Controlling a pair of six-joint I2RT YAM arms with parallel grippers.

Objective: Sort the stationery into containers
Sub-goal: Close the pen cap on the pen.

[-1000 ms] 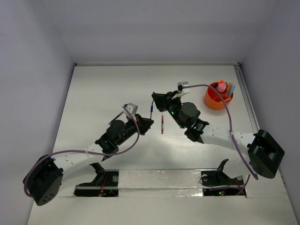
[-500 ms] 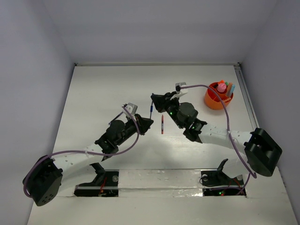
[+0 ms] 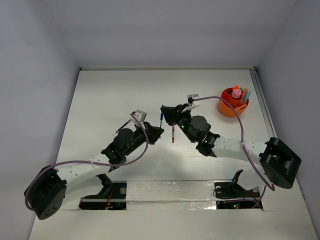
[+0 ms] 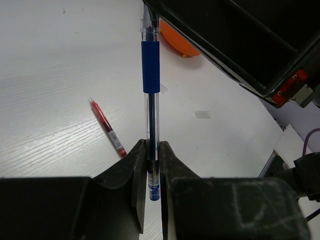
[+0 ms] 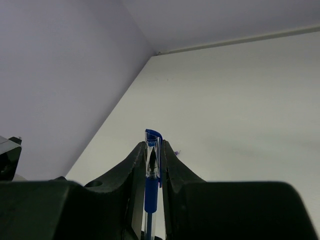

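Setting: white table (image 3: 110, 100) boxed in by pale lavender walls (image 3: 165, 30) on the left, far and right sides.
Arms: both reach in from the near edge and meet around the middle of the table.
Blue pen (image 4: 150, 80): held off the table between the two grippers, with one end in each. In the top view only a short blue stretch (image 3: 160, 119) shows between them.
Left gripper (image 4: 152, 146): jaws closed tight on the pen's near, lower end. The clear barrel and a printed label sit pinched between the fingers. From above, this gripper (image 3: 157, 132) sits left of centre.
Right gripper (image 5: 152, 146): jaws clamped on the pen's other end. The capped tip pokes out past the fingertips and the blue grip sleeve lies in the open between the two grippers. From above, it (image 3: 164, 110) sits just beyond the left one.
Red pen (image 3: 172, 134): lies flat on the table just right of the left gripper, with neither gripper holding it. It is also seen from the left wrist (image 4: 108, 128).
Orange holder (image 3: 226, 109): stands upright at the far right, well apart from both grippers. Pink, light blue and green pieces (image 3: 238, 93) stick out of it.
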